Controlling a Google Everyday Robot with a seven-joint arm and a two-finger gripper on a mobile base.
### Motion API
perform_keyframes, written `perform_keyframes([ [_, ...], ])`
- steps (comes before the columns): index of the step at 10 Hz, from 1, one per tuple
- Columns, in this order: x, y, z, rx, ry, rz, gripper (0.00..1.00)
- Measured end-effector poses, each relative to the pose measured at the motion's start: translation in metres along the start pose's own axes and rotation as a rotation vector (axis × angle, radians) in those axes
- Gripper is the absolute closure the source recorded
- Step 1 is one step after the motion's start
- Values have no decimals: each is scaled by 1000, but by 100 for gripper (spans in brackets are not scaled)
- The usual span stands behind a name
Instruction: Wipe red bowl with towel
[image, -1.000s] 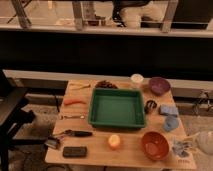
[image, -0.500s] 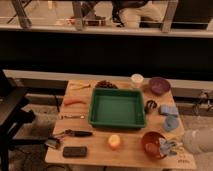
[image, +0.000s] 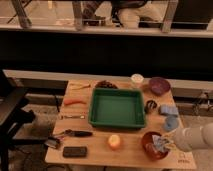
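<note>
The red bowl (image: 150, 146) sits at the front right corner of the wooden table (image: 95, 145). The pale grey-blue towel (image: 160, 143) hangs from my gripper over the bowl's right side. My gripper (image: 167, 144) reaches in from the right on a white arm (image: 196, 137), right over the bowl's right rim. It is shut on the towel, which hides the fingertips.
A green tray (image: 116, 120) fills the table's middle. Behind the red bowl stand a light blue cup (image: 171, 123), a blue block (image: 169, 110) and a purple bowl (image: 159, 85). An orange fruit (image: 114, 141) lies left of the red bowl, and utensils and a black block (image: 75, 151) lie on the left.
The arm has swung in from the right edge and moved left, bringing the towel from beside the red bowl to over the bowl.
</note>
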Motion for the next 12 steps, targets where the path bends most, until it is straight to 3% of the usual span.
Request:
perform_keyframes([
  [6, 17, -7, 27, 35, 3, 19, 99],
  [12, -12, -19, 45, 30, -14, -42, 99],
])
